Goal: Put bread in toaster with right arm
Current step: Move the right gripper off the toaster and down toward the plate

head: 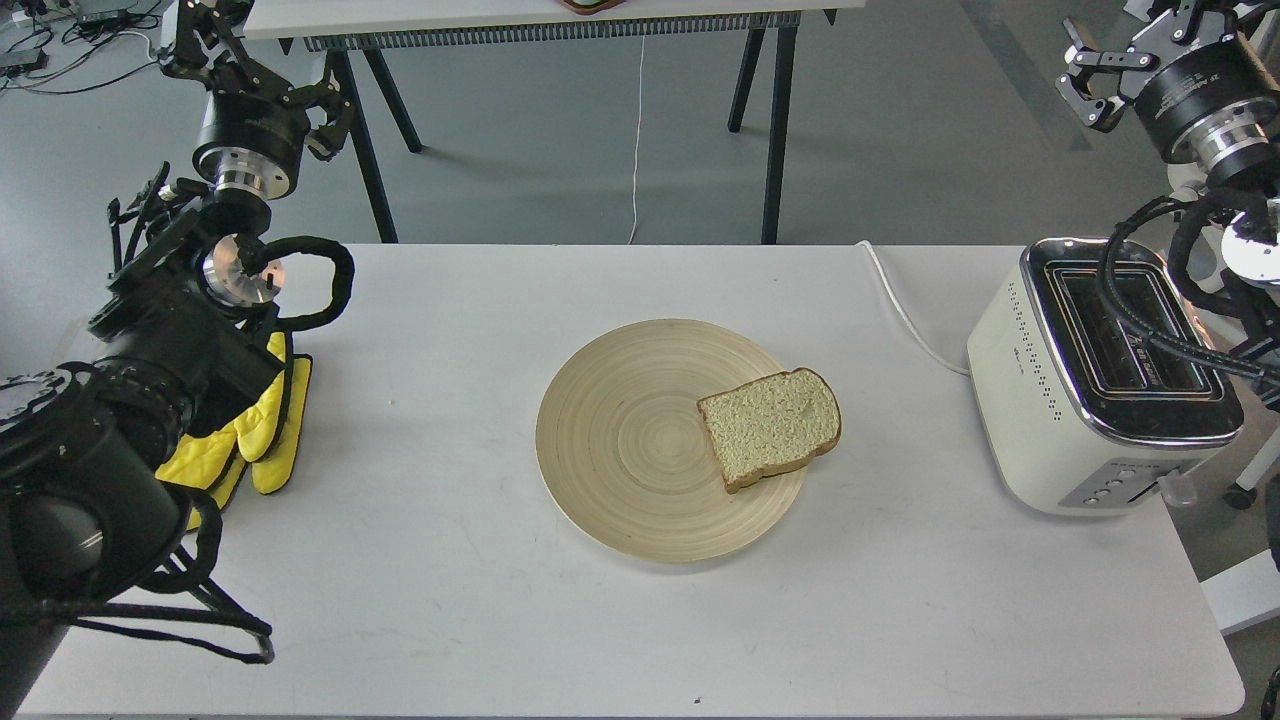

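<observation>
Right gripper (1085, 85) raised at the far right, fingers spread, grasping nothing. Toaster (1095, 380) sits just below it; bread (770, 428) lies well down-left of it, overhanging the wooden plate (620, 440) rim. Left gripper (285, 85) also released.

A round pale wooden plate (620, 450) sits mid-table in front of me on the white table (450, 600). A yellow oven mitt (262, 440) lies near the table's left edge. Beyond stands another table on black legs (775, 130).

Black jointed arms (150, 330) — silver rings, looped black cables.
</observation>
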{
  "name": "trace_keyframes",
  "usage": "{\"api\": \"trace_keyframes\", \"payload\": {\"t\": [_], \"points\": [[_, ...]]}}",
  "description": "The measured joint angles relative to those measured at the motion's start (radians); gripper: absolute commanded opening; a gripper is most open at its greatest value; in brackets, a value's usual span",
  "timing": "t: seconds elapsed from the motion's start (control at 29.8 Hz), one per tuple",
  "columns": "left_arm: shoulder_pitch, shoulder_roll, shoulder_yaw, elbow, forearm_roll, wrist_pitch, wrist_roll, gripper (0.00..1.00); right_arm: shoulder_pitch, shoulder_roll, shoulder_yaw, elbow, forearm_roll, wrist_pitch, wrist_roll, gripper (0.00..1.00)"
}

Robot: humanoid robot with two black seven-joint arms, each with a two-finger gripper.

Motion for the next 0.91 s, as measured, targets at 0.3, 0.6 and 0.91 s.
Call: {"api": "trace_keyframes", "payload": {"t": [0.3, 0.6, 0.91], "points": [[0.0, 0.001, 0.002, 0.0, 0.0, 0.0, -0.001, 1.0, -0.001, 0.009, -0.033, 0.015, 0.0, -0.007, 0.002, 0.99], [0.0, 0.001, 0.002, 0.0, -0.001, 0.0, 0.002, 1.0, -0.085, -0.077, -0.207, 0.253, -0.015, -0.125, 0.012, 0.99], [0.0, 0.0, 0.004, 0.0, 0.0, 0.0, 0.003, 1.0, -0.237, -0.237, -0.323, 0.633, -0.243, -0.359, 0.025, 0.99]]}}
